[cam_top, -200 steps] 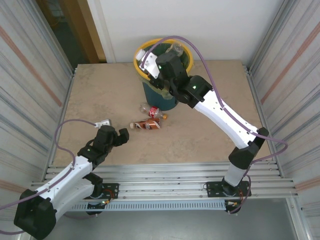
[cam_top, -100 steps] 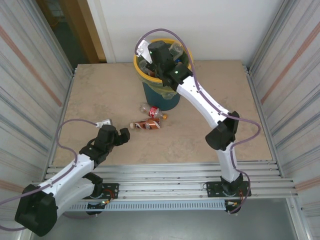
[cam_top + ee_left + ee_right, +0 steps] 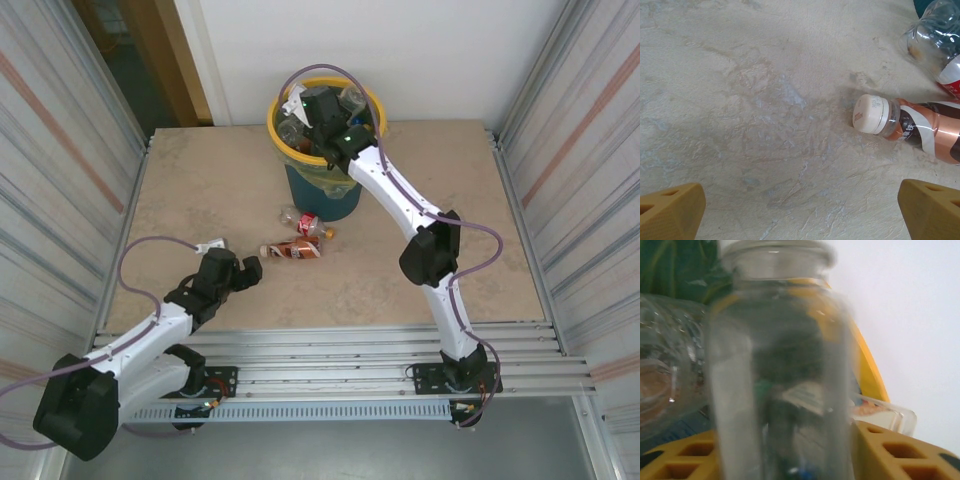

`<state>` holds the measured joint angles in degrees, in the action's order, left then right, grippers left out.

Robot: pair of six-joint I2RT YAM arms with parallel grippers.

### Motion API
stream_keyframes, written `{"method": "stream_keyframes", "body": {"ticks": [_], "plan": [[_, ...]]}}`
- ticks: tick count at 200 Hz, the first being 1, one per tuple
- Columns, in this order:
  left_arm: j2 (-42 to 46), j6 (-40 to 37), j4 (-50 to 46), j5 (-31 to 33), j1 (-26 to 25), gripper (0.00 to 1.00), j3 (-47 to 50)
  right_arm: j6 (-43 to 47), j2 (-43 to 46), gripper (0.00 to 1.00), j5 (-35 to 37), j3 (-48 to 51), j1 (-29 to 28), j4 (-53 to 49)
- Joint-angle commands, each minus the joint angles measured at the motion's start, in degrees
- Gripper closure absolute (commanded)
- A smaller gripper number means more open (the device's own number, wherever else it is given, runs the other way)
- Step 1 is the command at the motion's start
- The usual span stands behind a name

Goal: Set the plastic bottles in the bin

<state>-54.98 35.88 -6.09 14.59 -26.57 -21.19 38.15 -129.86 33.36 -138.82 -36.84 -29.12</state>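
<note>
We judged the nearest risk to lie well short of the bin, on its near side. There the brown bottle lay on its side on the desk, white cap toward the left arm. It is round and smooth, so a pinch on the cap or the tapering neck could roll it or squirt it away. Just beyond it, closer to the foot of the bin, lay the clear bottle with the red label. A shoved brown bottle would likely knock into it, and the bin wall might crowd any reach for it. At the bin itself, other bottles already lay high inside, close to the yellow rim. A bottle let go there could land on the pile and tumble back out over the rim.

The left fingers stood wide apart, low over the desk on the bin's near side. They held nothing and touched nothing, and the brown bottle's cap lay ahead of them, toward the right-hand finger. Farthest off, over the mouth of the bin, the right fingers flanked a clear bottle, one finger on either side of it. The bottle showed blurred, and we could not tell whether the fingers clamped it or stood just free of it.
</note>
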Motion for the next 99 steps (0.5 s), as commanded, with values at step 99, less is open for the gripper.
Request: {"method": "stream_keyframes", "body": {"ticks": [99], "plan": [[-0.19,0.37,0.36,-0.18,0.41,0.01,-0.38,-12.35,9.59,0.25,-14.19,-2.0,-1.18,-8.6]]}}
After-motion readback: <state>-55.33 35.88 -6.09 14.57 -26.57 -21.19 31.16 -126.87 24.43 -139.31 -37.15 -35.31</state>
